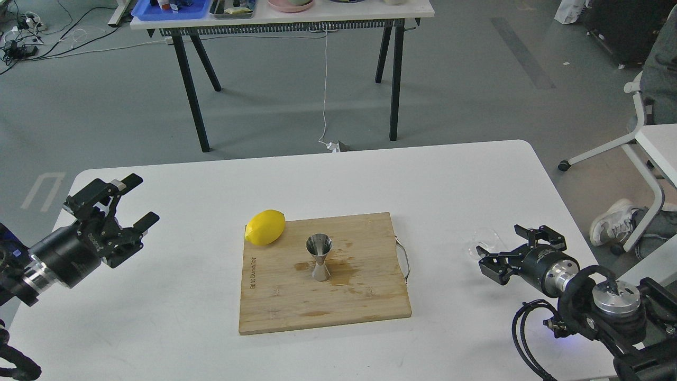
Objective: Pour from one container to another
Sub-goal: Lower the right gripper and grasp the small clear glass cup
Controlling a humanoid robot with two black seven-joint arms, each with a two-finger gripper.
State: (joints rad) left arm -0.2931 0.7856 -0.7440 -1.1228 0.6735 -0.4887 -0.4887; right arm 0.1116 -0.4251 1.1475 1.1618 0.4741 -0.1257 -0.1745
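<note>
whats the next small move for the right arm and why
Probably ease the right pincer forward so its open jaws come around the glass cup, then close. The cup stands on the table just beyond its fingertips, not yet gripped, and the jigger waits upright on the cutting board.

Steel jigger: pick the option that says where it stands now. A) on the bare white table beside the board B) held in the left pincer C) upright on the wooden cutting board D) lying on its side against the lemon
C: the jigger stands upright on the wooden cutting board, apart from the lemon and both pincers.
</note>
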